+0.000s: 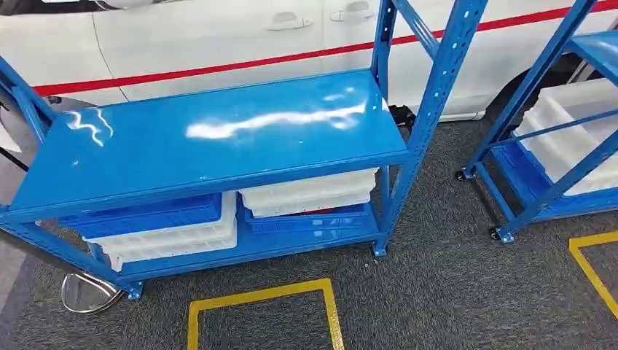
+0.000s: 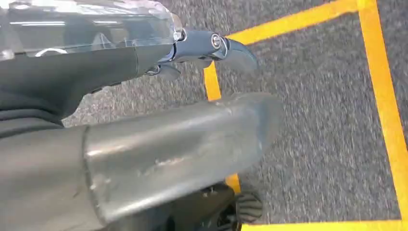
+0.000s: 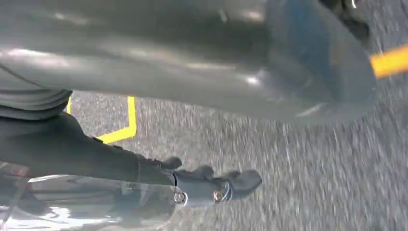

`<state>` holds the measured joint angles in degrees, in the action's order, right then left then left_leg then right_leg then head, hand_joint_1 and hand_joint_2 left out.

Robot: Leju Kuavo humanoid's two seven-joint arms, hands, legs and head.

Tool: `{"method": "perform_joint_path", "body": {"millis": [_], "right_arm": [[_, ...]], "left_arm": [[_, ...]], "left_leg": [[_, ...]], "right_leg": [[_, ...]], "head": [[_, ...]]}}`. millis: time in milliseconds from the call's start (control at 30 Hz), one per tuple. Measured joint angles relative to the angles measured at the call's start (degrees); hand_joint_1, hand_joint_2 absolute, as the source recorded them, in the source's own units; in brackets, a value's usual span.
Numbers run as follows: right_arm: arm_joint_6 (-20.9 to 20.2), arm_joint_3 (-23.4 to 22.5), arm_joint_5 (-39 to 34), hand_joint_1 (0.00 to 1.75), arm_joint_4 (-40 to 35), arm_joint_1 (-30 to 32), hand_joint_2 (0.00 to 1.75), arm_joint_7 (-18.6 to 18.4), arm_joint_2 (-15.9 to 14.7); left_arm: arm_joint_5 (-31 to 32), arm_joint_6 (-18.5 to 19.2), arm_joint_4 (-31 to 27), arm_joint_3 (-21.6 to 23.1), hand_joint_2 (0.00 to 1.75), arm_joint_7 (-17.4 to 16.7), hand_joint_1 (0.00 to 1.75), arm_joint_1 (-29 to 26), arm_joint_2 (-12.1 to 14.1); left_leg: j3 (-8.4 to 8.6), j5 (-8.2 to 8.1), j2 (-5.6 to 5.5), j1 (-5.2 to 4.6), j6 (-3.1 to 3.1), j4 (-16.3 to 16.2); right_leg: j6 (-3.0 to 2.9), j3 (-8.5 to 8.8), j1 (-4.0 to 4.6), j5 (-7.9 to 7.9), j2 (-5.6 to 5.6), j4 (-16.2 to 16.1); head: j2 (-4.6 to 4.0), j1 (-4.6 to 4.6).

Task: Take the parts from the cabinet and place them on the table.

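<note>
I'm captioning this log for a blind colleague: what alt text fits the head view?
A blue metal shelving rack with a bare glossy top shelf stands on grey carpet, blue and white plastic bins stacked on its lower shelf. A white car with a red stripe is behind it, a second blue rack with white bins at right, yellow floor tape in front.

Dark grey carpet (image 1: 437, 292) covers the floor, marked with yellow tape outlines: one square (image 1: 262, 310) at 6 o'clock, another corner (image 1: 592, 262) at 4 o'clock. A blue metal rack (image 1: 211, 146) stands across the middle, its glossy top shelf throwing back white streaks of overhead light. A second blue rack (image 1: 539, 138) on castors stands at 3 o'clock, just beside the first. Behind both, from 10 to 2 o'clock, runs a white car (image 1: 218, 36) with a red stripe along its doors. A round chrome base (image 1: 86, 293) rests on the carpet at 8 o'clock.
</note>
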<state>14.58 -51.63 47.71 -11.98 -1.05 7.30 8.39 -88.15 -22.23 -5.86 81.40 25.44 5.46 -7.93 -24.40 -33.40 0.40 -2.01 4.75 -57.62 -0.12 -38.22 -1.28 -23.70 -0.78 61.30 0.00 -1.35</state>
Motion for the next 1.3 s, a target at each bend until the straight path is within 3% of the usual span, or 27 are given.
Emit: {"method": "perform_joint_path", "body": {"millis": [33,67,100,167,200,233,267,333,367,433,500,567,600,667,700,733,767,867,933,1000,1033,1067,1100,1167,1200,1233,1300], "right_arm": [[0.0,0.0,0.1,0.00,0.0,0.0,0.00,0.0,0.1],[0.0,0.0,0.2,0.00,0.0,0.1,0.00,0.0,-0.2],[0.0,0.0,0.2,0.00,0.0,0.1,0.00,0.0,-0.2],[0.0,0.0,0.3,0.00,0.0,0.3,0.00,-0.2,-0.2],[0.0,0.0,0.3,0.00,0.0,0.4,0.00,-0.5,-0.2],[0.0,0.0,0.3,0.00,0.0,0.5,0.00,-0.7,-0.3],[0.0,0.0,0.3,0.00,0.0,0.5,0.00,-0.8,-0.3],[0.1,0.0,0.3,0.00,0.0,0.6,0.00,-1.3,-0.5],[0.1,0.0,0.4,0.00,0.0,0.5,0.00,-1.4,-0.6],[0.0,0.0,0.5,0.00,0.0,0.5,0.00,-1.6,-0.6],[0.0,0.0,0.7,0.00,0.0,0.6,0.00,-1.7,-0.6],[-0.3,0.0,0.7,0.00,0.0,0.5,0.00,-1.4,-0.5],[-0.5,-0.1,0.7,0.00,0.0,0.5,0.00,-1.3,-0.5],[-0.9,-0.1,1.1,0.00,0.0,0.5,0.00,-1.1,-0.6],[-0.9,-0.1,1.5,0.00,0.0,0.5,1.75,-1.1,-0.6],[-0.8,0.0,2.0,0.00,0.0,0.6,1.75,-1.1,-0.6],[-0.8,0.0,2.3,0.00,0.0,0.6,1.75,-1.2,-0.6],[-1.2,0.1,3.4,0.00,0.0,0.5,1.75,-1.3,-0.6],[-1.6,0.1,4.0,0.00,0.0,0.4,1.75,-1.4,-0.6],[-1.7,0.1,4.1,0.00,0.0,0.3,1.75,-1.4,-0.7],[-1.8,0.1,4.1,0.00,0.0,0.3,1.75,-1.4,-0.7],[-1.8,0.2,4.1,0.00,0.0,0.3,1.75,-1.4,-0.8],[-1.8,0.4,4.0,0.00,0.0,0.4,1.75,-1.4,-1.0],[-2.2,2.0,2.9,0.00,0.0,0.6,1.75,-1.5,-1.3],[-2.4,2.7,2.2,0.00,0.0,0.9,1.75,-1.6,-1.5],[-2.6,3.4,1.4,0.00,0.0,1.3,1.75,-1.7,-1.6],[-2.9,4.8,-0.1,0.00,0.0,2.2,1.75,-1.8,-1.8]], "left_arm": [[0.1,-0.1,0.0,0.0,0.00,0.1,0.00,-0.1,0.0],[0.2,-0.2,0.0,0.0,0.00,0.3,0.00,-0.2,-0.1],[0.2,-0.2,0.0,0.0,0.00,0.4,0.00,-0.2,-0.2],[0.2,-0.4,0.0,0.0,0.00,0.5,0.00,-0.3,-0.2],[0.3,-0.5,0.0,0.0,0.00,0.5,0.00,-0.4,-0.2],[0.4,-0.5,0.0,0.0,0.00,0.5,0.00,-0.5,-0.2],[0.4,-0.4,0.0,0.0,0.00,0.5,0.00,-0.6,-0.2],[0.5,-0.3,-0.1,0.0,0.00,0.5,0.00,-0.5,-0.3],[0.5,-0.2,-0.1,0.0,0.00,0.4,0.00,-0.5,-0.4],[0.5,-0.2,-0.1,0.0,0.00,0.3,0.00,-0.4,-0.3],[0.5,-0.3,-0.1,0.0,0.00,0.3,0.00,-0.4,-0.4],[0.0,-0.3,-0.1,0.0,0.00,0.2,0.00,-0.4,-0.3],[-0.1,-0.4,-0.1,0.0,0.00,-0.1,0.00,-0.3,-0.3],[-0.3,-1.0,-0.1,0.0,0.00,-1.9,0.00,-0.2,-0.3],[0.0,-1.7,-0.1,0.0,1.75,-3.5,0.00,-0.3,-0.3],[0.8,-2.5,-0.1,0.2,1.75,-6.0,0.00,-0.3,-0.3],[1.4,-2.8,-0.1,0.4,1.75,-8.4,0.00,-0.3,-0.3],[1.6,-2.5,-0.1,1.2,1.75,-12.5,0.00,-0.2,-0.3],[1.9,-2.7,-0.1,1.6,1.75,-13.6,0.00,-0.1,-0.3],[2.4,-2.8,-0.1,1.7,1.75,-14.1,0.00,-0.3,-0.3],[2.4,-2.8,-0.1,1.9,1.75,-14.2,0.00,-0.3,-0.3],[2.5,-2.8,-0.1,2.0,1.75,-14.4,0.00,-0.3,-0.4],[2.8,-2.8,-0.1,1.7,1.75,-14.4,0.00,-0.3,-0.4],[5.0,-2.4,-0.5,0.1,1.75,-14.6,0.00,-0.3,-0.3],[6.2,-2.0,-0.8,-0.9,1.75,-14.9,0.00,-0.4,-0.2],[7.6,-1.6,-1.2,-1.9,1.75,-15.0,0.00,-0.5,-0.2],[10.0,-0.9,-2.1,-3.9,1.75,-15.2,0.00,-0.6,-0.1]], "left_leg": [[0.32,1.26,-0.09,0.17,0.47,1.7],[0.50,2.77,0.11,0.63,-0.24,2.9],[0.13,3.56,-0.01,0.66,-0.23,3.4],[-1.10,4.33,0.15,0.68,-0.70,3.1],[-1.60,4.48,0.26,0.68,-0.93,2.9],[-2.07,4.55,0.30,0.70,-1.06,2.5],[-2.47,4.56,0.34,0.80,-1.13,2.1],[-3.15,4.07,0.32,1.10,-1.82,0.6],[-3.55,3.55,0.32,1.12,-2.41,-0.6],[-4.58,2.74,0.23,0.75,-3.01,-1.9],[-4.53,2.86,0.23,0.82,-3.33,-2.0],[-4.69,2.00,0.02,1.03,-3.91,-3.1],[-5.64,0.41,0.00,1.17,-4.47,-5.1],[-9.63,-3.92,0.00,1.88,-5.26,-13.3],[-11.65,-5.28,0.00,2.15,-5.49,-17.4],[-12.71,-5.23,0.00,2.38,-5.67,-19.3],[-12.53,-3.81,0.00,2.60,-5.75,-18.4],[-6.85,4.54,-0.01,2.80,-5.48,-5.0],[-6.05,3.97,-0.17,2.20,-5.09,-2.0],[-6.38,4.07,-0.30,2.06,-4.65,-2.2],[-6.35,4.31,-0.32,2.02,-4.23,-1.9],[-5.66,5.10,-0.33,2.73,-3.35,-0.7],[-5.49,5.35,-0.18,2.41,-3.18,-0.3],[-5.85,5.68,-0.07,2.06,-2.32,-0.3],[-5.93,5.68,0.02,1.76,-2.23,-0.3],[-6.01,5.67,0.02,1.48,-2.07,-0.4],[-6.03,5.56,-0.06,1.11,-1.86,-0.6]], "right_leg": [[0.45,0.20,0.11,0.71,-0.02,-0.8],[0.39,-0.14,0.02,0.00,0.19,0.0],[0.49,-0.86,0.14,-2.54,0.47,1.9],[1.02,-3.77,-0.06,-8.09,0.68,10.1],[1.32,-4.59,-0.09,-9.52,0.67,13.2],[1.58,-4.43,-0.11,-9.66,0.66,14.3],[1.76,-3.03,-0.21,-8.71,0.62,12.9],[2.15,3.13,-0.55,-5.08,0.59,4.1],[2.07,5.17,-0.67,-5.46,0.60,0.2],[0.26,4.79,-0.31,-5.79,1.03,0.9],[-0.21,4.77,0.00,-5.83,0.96,0.8],[-0.80,4.85,-0.47,-5.47,0.82,0.3],[-0.97,4.86,-0.56,-5.40,0.80,0.2],[-1.03,4.64,-0.55,-5.39,0.74,0.2],[-1.02,4.58,-0.55,-5.39,0.74,0.2],[-1.02,4.58,-0.58,-5.39,0.74,0.2],[-1.02,4.66,-0.62,-5.39,0.78,0.2],[-0.78,5.10,-0.84,-5.50,0.88,0.2],[0.13,4.95,-0.67,-5.19,0.92,0.0],[0.92,5.08,-0.78,-4.75,0.86,-0.7],[1.37,5.34,-0.78,-4.52,0.86,-1.1],[1.78,5.39,-0.77,-4.85,0.74,-0.8],[1.68,5.04,-0.65,-5.57,0.78,0.0],[1.20,1.34,-0.36,-10.47,0.81,7.5],[1.08,-0.44,-0.24,-12.11,0.80,11.3],[0.93,-1.78,-0.12,-12.78,0.80,14.2],[0.54,-0.96,0.23,-10.47,0.80,12.8]], "head": [[0.00,0.00],[0.00,0.08],[0.00,0.20],[0.00,0.39],[0.00,0.29],[0.00,0.37],[0.00,0.37],[0.00,0.42],[0.00,0.44],[0.00,0.24],[0.00,0.17],[0.00,0.17],[0.00,-0.33],[0.00,-0.42],[0.00,-0.44],[0.00,-0.42],[0.00,-0.46],[0.00,-0.46],[0.00,-0.55],[0.00,-0.53],[0.00,-0.48],[0.00,-0.37],[0.00,-0.28],[0.00,0.11],[0.00,0.17],[0.00,0.15],[0.00,0.24]]}}
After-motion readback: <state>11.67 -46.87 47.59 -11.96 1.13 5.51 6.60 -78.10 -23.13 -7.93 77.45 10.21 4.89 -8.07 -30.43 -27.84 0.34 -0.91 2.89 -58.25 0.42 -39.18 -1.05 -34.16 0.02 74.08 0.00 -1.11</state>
